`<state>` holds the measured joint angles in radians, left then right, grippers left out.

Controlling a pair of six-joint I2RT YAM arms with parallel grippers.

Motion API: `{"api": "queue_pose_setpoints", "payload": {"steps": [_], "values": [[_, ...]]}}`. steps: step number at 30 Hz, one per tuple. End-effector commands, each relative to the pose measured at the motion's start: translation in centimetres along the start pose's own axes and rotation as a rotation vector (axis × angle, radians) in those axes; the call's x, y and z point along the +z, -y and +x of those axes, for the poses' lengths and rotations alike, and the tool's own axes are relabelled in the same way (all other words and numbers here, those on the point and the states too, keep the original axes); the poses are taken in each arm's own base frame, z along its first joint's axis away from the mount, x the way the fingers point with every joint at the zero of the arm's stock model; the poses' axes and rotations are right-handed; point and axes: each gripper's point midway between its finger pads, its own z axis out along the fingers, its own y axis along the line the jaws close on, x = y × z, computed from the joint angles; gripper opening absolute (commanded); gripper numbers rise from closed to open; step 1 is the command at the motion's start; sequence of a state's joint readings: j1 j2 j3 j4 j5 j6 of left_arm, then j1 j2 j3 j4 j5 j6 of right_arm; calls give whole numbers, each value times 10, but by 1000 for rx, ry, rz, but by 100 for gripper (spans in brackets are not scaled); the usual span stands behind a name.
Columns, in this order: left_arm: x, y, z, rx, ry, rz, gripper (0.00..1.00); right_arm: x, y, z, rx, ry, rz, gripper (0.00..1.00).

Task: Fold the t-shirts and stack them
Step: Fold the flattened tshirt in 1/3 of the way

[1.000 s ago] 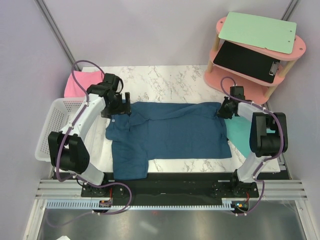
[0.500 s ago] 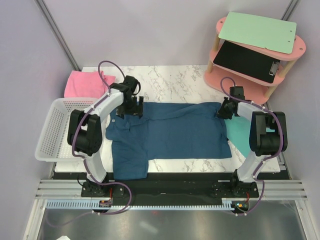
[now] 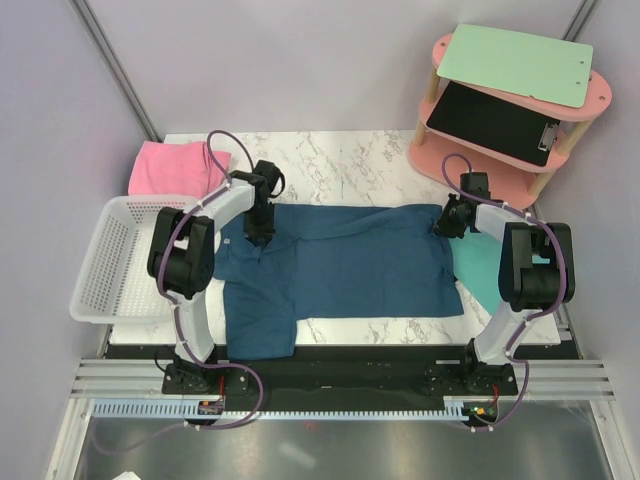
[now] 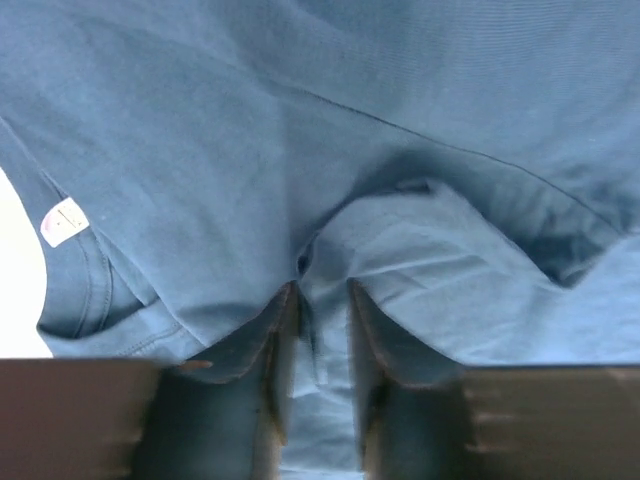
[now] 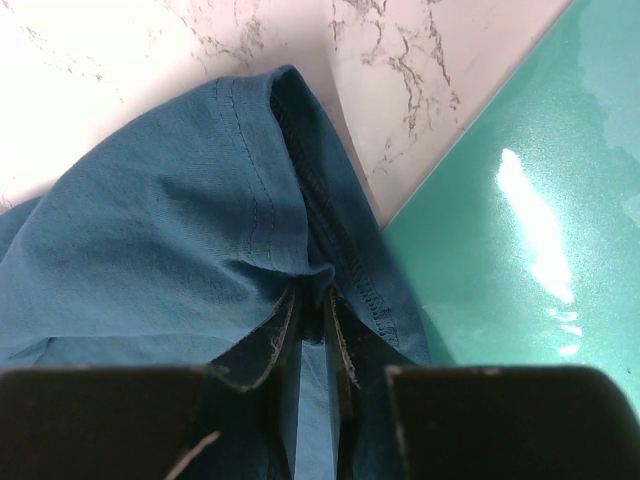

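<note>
The dark teal-blue t-shirt [image 3: 345, 265] lies spread flat on the marble table, one sleeve hanging toward the near edge. My left gripper [image 3: 260, 229] is down on its far left part beside the collar. In the left wrist view the left gripper [image 4: 322, 300] is shut on a raised fold of the blue cloth, and a white neck label [image 4: 63, 221] shows to the left. My right gripper [image 3: 444, 225] sits at the shirt's far right corner. In the right wrist view the right gripper [image 5: 313, 300] is shut on the stitched hem. The pink cloth lies folded at the back left.
A white mesh basket [image 3: 108, 258] stands at the table's left edge. A turquoise mat [image 3: 482, 270] lies under the shirt's right side, and the same mat [image 5: 520, 220] fills the right of the right wrist view. A pink two-tier shelf [image 3: 580, 102] holding clipboards stands at the back right.
My left arm swung right from the shirt's left shoulder toward the collar, came down and closed from wide open onto a fold of blue cloth. The right arm kept still.
</note>
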<state>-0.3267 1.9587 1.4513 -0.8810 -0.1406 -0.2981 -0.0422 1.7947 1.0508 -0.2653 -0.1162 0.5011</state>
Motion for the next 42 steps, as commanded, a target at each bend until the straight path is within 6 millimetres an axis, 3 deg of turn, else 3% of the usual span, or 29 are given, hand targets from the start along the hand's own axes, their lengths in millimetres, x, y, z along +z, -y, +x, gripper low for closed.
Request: {"api": "queue_pose_setpoints", "payload": {"steps": [1, 4, 7, 13, 19, 24, 26, 27, 30, 31, 34, 35, 38, 40, 41, 42], "values": [[-1, -4, -7, -24, 32, -25, 20, 4, 3, -1, -1, -6, 10, 20], [-15, -7, -9, -30, 64, -22, 2, 3, 3, -1, 0, -6, 8, 20], [-39, -7, -8, -19, 116, -5, 2, 3, 2, 0, 0, -7, 6, 20], [-86, -4, 13, 18, 205, -41, 2, 3, 2, 0, 9, -4, 5, 20], [-91, -4, 48, 56, 159, -92, 2, 3, 3, 0, 12, -3, 6, 20], [-62, -22, 88, 95, -32, -239, 2, 0, -1, 1, 15, -11, -11, 20], [-58, -29, 96, 103, -69, -304, 15, -5, -3, 0, 15, -6, -22, 20], [-59, -32, 98, 96, -75, -323, 57, -7, -4, -1, 13, 0, -23, 20], [-69, -30, 87, 73, -17, -319, 97, -15, -5, -7, 12, 12, -24, 20], [-76, -26, 77, 59, 18, -304, 100, -17, -7, -9, 7, 20, -28, 21], [-86, -11, 49, 52, 104, -237, 100, -16, -6, -9, 3, 7, -26, 23], [-87, -8, 42, 60, 120, -228, 100, -15, -8, -8, 4, -3, -34, 36], [-85, -1, 22, 61, 170, -224, 98, -14, -6, -5, 3, -12, -36, 58], [-83, 4, 10, 56, 215, -206, 90, -16, -5, -5, -2, -7, -30, 78], [-81, 5, 8, 56, 222, -199, 82, -17, -6, -6, -4, -3, -32, 84], [-79, 6, 6, 54, 226, -189, 43, -18, -5, -7, -3, -1, -30, 89]]}}
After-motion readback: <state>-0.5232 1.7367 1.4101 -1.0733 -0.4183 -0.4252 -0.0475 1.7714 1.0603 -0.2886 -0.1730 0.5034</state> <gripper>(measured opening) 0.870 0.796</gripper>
